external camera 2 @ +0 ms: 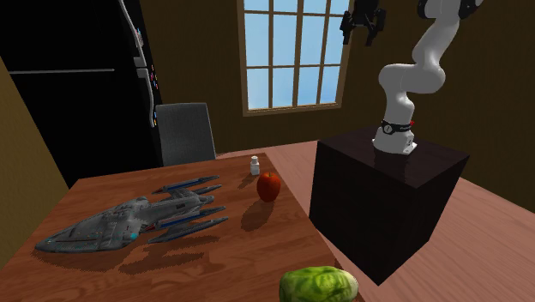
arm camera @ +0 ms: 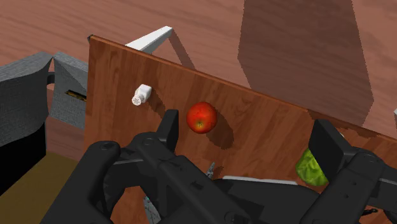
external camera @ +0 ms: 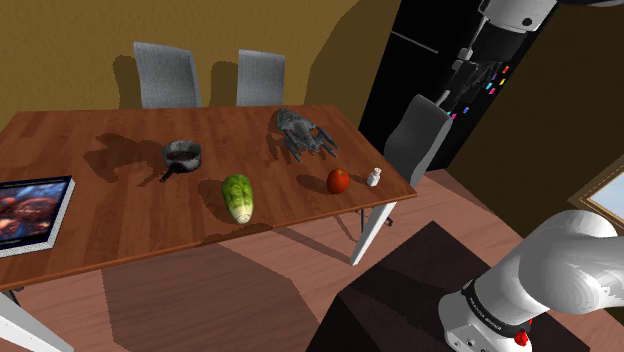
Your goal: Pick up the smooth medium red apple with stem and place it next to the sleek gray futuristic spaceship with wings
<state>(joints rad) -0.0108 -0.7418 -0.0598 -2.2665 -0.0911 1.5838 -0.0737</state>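
1. The wooden table [external camera: 130, 215] carries every loose thing, and grey chairs stand along its far side in the shoulder view.
2. The dark box stand [external camera 2: 386, 197] sits on the floor just off the table's end.
3. The white arm [external camera 2: 411, 77] rises from the stand and bends high above it.
4. The grey winged spaceship [external camera 2: 129, 221] lies flat on the table, its nacelles pointing toward the apple.
5. A head of green lettuce [external camera: 238, 196] lies near the table's front edge in the shoulder view, with a small dark saucepan [external camera: 182, 154] further in.
6. The black claw [arm camera: 246, 124] hangs high over the table end, fingers wide apart and holding nothing.
7. The red apple [external camera: 338, 180] rests on the table near the end by the stand, close to the spaceship but not touching it.
8. A small white shaker [external camera: 374, 178] stands just beside the apple, nearer the table's corner.
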